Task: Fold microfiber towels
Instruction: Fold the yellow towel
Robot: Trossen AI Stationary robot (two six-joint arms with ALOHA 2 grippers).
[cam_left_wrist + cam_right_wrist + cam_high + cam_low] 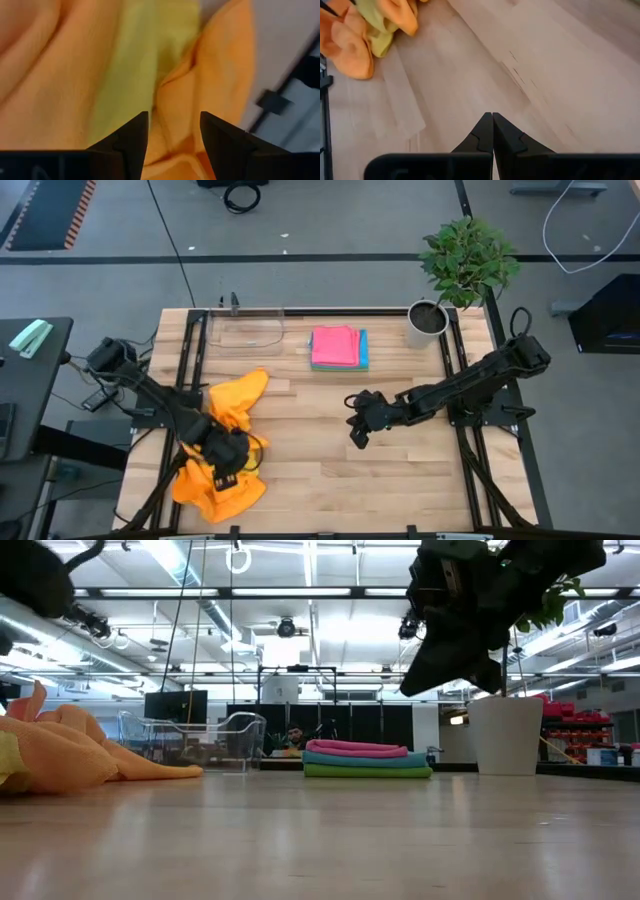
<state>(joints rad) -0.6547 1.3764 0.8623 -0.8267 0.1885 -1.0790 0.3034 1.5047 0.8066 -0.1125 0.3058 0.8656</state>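
Observation:
A crumpled heap of orange microfiber towels (pixel 232 405) lies at the table's near left, with a yellow towel (pixel 135 65) bunched in among them. My left gripper (pixel 228 462) is over this heap, pointing steeply down. Its fingers are open, and a raised orange fold (pixel 175 95) shows between them. My right gripper (pixel 357 435) hangs shut above bare wood near the table's middle, with nothing in it. A folded stack with a pink towel on top (pixel 336 346) rests flat on the table at the far middle. My left gripper (pixel 174 117) comes at the heap from above with open fingers on either side of the raised orange fold. I cannot tell whether the fingers touch the cloth.
A clear plastic tray (pixel 245 328) stands at the far left, beside the folded stack. A potted plant (pixel 430 318) stands at the far right corner. Bare wood (pixel 400 480) spreads across the middle and near right of the table.

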